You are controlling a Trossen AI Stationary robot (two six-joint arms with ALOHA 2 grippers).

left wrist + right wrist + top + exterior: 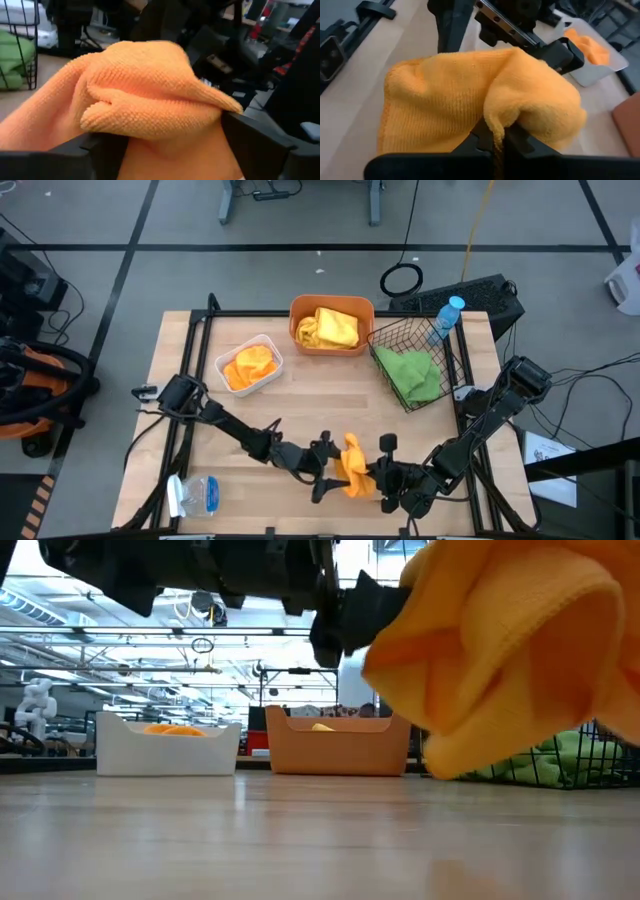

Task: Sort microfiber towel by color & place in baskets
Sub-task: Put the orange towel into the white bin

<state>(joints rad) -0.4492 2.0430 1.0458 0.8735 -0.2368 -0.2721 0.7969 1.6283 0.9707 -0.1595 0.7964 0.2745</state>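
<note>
The soft orange microfiber towel hangs above the wooden table, near its front edge. Only the right gripper pinches it; the left gripper is still open around it, closing. The shallow white plastic tray with orange towels is nearer the left arm.
</note>
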